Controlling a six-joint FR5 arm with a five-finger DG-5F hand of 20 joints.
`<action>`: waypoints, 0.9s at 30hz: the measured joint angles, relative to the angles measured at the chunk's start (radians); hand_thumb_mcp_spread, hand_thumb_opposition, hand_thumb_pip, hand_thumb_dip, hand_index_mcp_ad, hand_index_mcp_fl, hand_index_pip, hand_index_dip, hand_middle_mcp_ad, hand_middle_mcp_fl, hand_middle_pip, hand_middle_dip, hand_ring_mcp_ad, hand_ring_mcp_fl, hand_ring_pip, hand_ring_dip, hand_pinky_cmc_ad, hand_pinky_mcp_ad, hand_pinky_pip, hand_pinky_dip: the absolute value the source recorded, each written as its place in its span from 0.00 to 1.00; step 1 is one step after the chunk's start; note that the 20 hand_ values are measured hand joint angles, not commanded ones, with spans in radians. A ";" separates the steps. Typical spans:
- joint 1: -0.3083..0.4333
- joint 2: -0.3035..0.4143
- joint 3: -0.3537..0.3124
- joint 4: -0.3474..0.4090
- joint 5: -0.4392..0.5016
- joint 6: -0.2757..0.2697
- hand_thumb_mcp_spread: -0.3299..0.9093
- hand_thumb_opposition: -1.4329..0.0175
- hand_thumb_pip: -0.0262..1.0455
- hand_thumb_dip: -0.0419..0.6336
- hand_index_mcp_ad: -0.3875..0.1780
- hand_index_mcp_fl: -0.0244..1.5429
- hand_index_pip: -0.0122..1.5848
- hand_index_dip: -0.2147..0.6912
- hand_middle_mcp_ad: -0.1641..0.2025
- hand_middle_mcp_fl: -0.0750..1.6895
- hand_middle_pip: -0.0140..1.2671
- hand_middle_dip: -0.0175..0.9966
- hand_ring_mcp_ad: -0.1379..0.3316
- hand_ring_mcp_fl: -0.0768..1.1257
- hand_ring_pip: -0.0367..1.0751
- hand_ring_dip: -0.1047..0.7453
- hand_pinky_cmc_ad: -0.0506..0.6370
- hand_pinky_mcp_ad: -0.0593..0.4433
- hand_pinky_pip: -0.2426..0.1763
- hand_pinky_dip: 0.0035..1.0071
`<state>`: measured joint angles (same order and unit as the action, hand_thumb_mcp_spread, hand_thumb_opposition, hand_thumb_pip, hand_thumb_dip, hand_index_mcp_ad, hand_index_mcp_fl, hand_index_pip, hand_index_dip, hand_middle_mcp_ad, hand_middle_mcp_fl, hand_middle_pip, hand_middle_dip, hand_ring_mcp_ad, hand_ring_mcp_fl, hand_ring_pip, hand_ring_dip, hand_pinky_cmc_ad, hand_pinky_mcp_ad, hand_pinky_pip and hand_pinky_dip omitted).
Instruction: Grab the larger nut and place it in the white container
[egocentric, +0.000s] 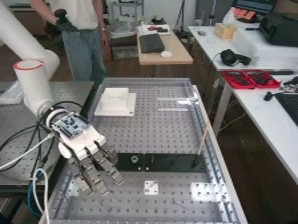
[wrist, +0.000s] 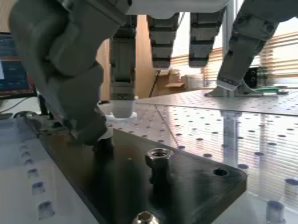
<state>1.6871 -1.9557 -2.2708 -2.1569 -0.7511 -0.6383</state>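
Metal nut (wrist: 159, 154), on black plate (wrist: 203, 184), near the hand (egocentric: 85, 143), apart from it

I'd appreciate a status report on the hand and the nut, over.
Hand open, over the bench. Nut ungrasped, at the dark plate. Way to the white container looks unobstructed.

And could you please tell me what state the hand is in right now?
Hand: open, fingers extended near the dark plate, not closed round anything.
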 joint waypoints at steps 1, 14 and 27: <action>0.001 -0.001 0.000 0.002 0.001 0.000 0.54 0.39 0.70 0.39 0.46 0.05 0.98 0.40 0.64 0.05 0.12 0.23 0.67 0.06 0.20 0.23 0.62 0.74 0.32 0.68; 0.006 -0.008 0.003 -0.002 -0.004 0.013 0.54 0.39 0.70 0.39 0.46 0.11 0.98 0.41 0.64 0.05 0.12 0.23 0.67 0.06 0.22 0.23 0.63 0.74 0.32 0.67; 0.000 -0.008 0.006 -0.016 -0.013 0.021 0.54 0.39 0.70 0.39 0.47 0.11 0.98 0.41 0.64 0.05 0.12 0.23 0.67 0.06 0.22 0.23 0.62 0.74 0.32 0.69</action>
<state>1.6867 -1.9634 -2.2651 -2.1725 -0.7638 -0.6176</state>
